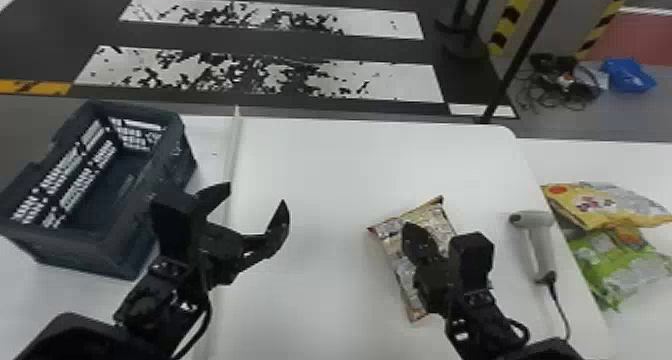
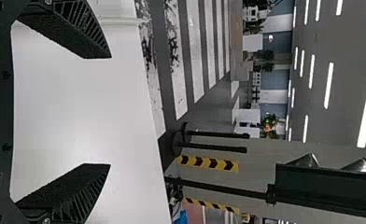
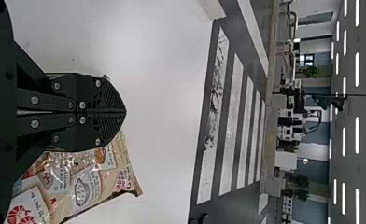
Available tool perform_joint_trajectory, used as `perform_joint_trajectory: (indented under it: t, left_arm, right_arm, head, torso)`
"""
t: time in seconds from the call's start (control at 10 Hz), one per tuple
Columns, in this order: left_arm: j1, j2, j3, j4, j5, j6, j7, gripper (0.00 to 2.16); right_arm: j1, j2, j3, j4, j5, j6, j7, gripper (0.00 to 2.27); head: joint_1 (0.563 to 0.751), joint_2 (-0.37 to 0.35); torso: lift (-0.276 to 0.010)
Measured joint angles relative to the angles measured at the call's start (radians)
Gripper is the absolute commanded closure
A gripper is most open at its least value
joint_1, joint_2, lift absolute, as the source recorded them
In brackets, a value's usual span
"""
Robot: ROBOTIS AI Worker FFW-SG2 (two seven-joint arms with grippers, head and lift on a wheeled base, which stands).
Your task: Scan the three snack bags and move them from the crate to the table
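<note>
Crate first, and we are seeing it standing at the far left, its open top facing up and its slotted walls showing. Just beside it, we are spotting the left gripper, fingers spread wide, hanging over the white worktop near the pale strip. From its own wrist view, we are looking straight through a wide gap between those fingers, bare worktop behind.

Moving right, we are coming to the tan snack bag, lying on the worktop and partly hidden behind the right gripper. Over in that arm's wrist view, we are finding both fingers clenched together, tip against tip, with printed packaging peeking out beside them; whether they are touching it, we are unable to tell.

Next along, we are passing the scanner, pale and pistol-shaped, lying near the worktop's right edge, its dark cable trailing from the handle. And at the far right we are picking out two more: the yellow snack bag, overlapping the green snack bag, both lying on a white surface past that edge.
</note>
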Motion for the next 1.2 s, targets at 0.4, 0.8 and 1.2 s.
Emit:
perform_joint_trajectory:
  t: [0.4,0.8,1.2]
  left_arm:
    - [0.014,0.001,-0.001,-0.003,-0.010,-0.001,0.005,0.03]
    - [0.010,0.001,-0.014,-0.003,-0.015,-0.001,0.005,0.03]
    - [0.011,0.001,-0.008,-0.010,-0.015,-0.003,0.005,0.04]
  right_arm:
    - [-0.039,0.013,-0.029,0.109,-0.014,-0.043,-0.075,2.24]
    - [-0.020,0.020,-0.067,0.114,-0.037,-0.060,-0.168,2.24]
    - [0.106,0.023,-0.109,-0.077,-0.113,-0.105,-0.160,2.24]
  head:
    - [0.695,-0.130]
    - [0.695,-0.187]
    - [0.695,-0.189]
  torso:
    - [-0.062]
    - [-0.062]
    - [-0.062]
